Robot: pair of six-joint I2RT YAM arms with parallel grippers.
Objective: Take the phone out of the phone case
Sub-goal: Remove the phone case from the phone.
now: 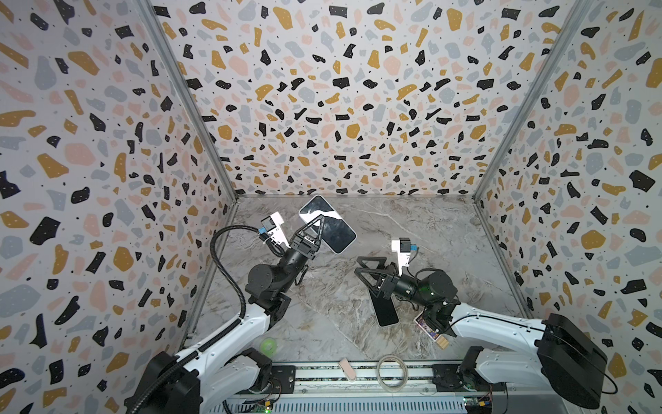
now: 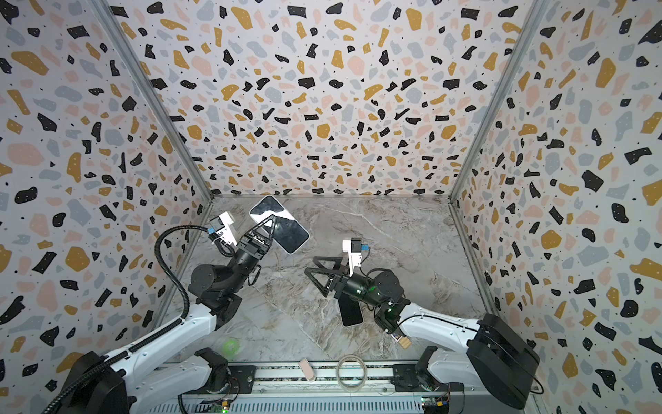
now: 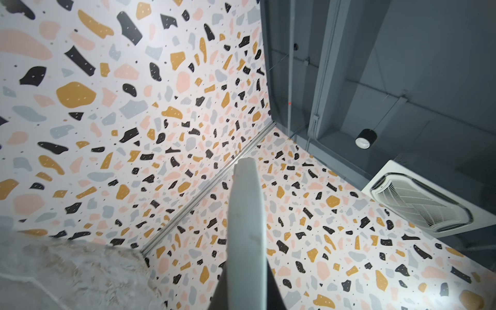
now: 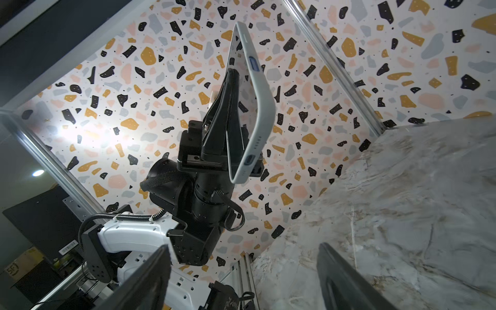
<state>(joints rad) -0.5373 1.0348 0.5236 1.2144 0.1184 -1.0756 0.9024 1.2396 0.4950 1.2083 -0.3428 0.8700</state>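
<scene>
**Q:** Top views, status?

**A:** Both top views: left end effector [image 1: 318, 224] clamped on the pale grey-green, rounded-corner phone case [image 1: 338, 234]. It is held aloft near the rear wall, glossy face up. Right end effector [image 1: 360, 267]: jaws wide, nothing between them, well above the grey marble-pattern tabletop [image 1: 430, 222]. The black-faced, white-rimmed flat phone [image 1: 386, 312] lies on the tabletop, partly under the right wrist and well apart from the case.

**Q:** Left wrist view?

**A:** Only the case's pale edge [image 3: 245, 214] shows, running up between the dark fingers [image 3: 218, 298]. Grip narrow, on the case. Phone not in view.

**Q:** Right wrist view?

**A:** Right fingers [image 4: 150, 281] spread wide, empty. Ahead, the case [image 4: 261, 112] is pinched across its flat faces by the left end effector. Port and speaker cut-outs show on its short side. Cannot tell from here whether the case is empty.

**Q:** Step in hand?

**A:** Judged: separation not done, phone still in the held case; the one on the tabletop is another phone. Current step approx. bringing the open right end effector to the held case to take the phone out.

**Q:** Next move, reqs?

**A:** Right arm: move in to the held case and grip. Left arm: keep holding the case up for the right end effector.
</scene>
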